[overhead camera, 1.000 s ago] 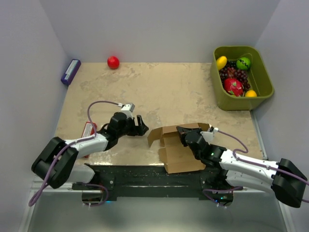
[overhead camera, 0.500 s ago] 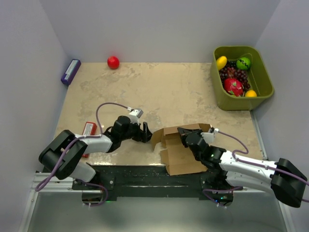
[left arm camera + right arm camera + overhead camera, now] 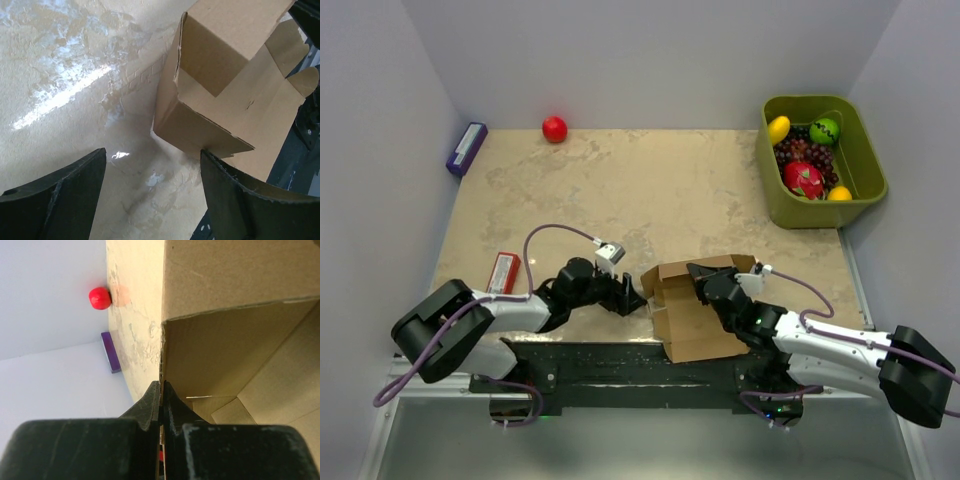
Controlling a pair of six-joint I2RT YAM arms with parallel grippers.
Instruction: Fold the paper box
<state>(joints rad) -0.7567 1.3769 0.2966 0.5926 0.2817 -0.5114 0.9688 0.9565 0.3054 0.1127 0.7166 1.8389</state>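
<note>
While the right end effector (image 3: 698, 276) sits pressed together, apparently nipping the top edge of one cardboard wall, the paper box (image 3: 692, 318) lies half-formed at lower centre of the top view. It is hard against the near edge of the bench (image 3: 650, 190), with its flaps splayed. Noted: left end effector (image 3: 632, 296) spread wide, low over the surface, just beside the box's left corner. Contact cannot be told from the left wrist view.

Step in hand, by my reading: squaring up the left side.
- Keep the right pinch firm as the anchor.
- Bring the left fingers in along the crease, not mid-panel, or the cardboard likely buckles.
- Push slowly, since the box could skid toward the near edge.

Surface: mottled beige, stone-look, glossy with glare streaks, so probably slick under cardboard.

Room: pale grey walls on three sides. Red ball (image 3: 554, 128) and purple box (image 3: 466, 148) at upper left, flat red box (image 3: 504, 270) at left, green bin (image 3: 865, 190) of fruit at upper right. All are well apart from the work.
</note>
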